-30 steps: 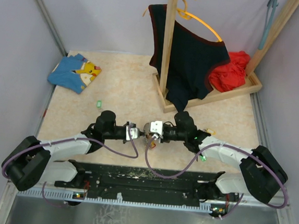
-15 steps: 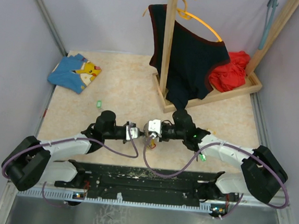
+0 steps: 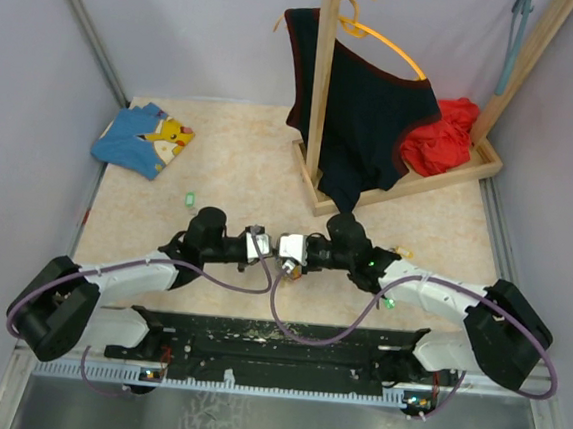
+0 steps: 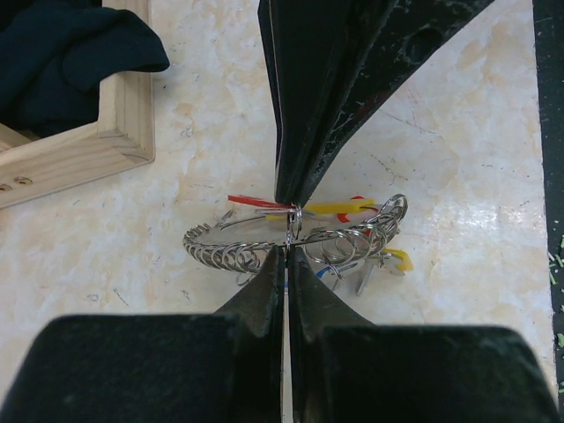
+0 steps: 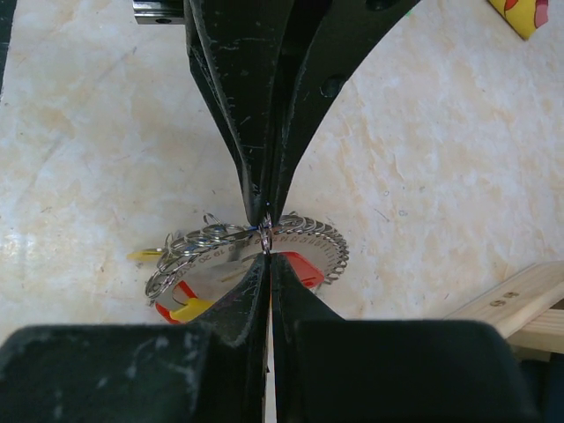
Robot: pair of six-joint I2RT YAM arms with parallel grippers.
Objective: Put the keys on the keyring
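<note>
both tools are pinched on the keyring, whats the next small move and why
Probably draw the two tools slightly apart to spread the coils. The left tool and right tool are each shut on the silvery wire of the keyring, and its loops lie loose, with gaps showing between them.

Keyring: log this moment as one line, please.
left gripper: shut on keyring | right gripper: shut on keyring | grippers: facing, tips close | threading: cannot tell
</note>
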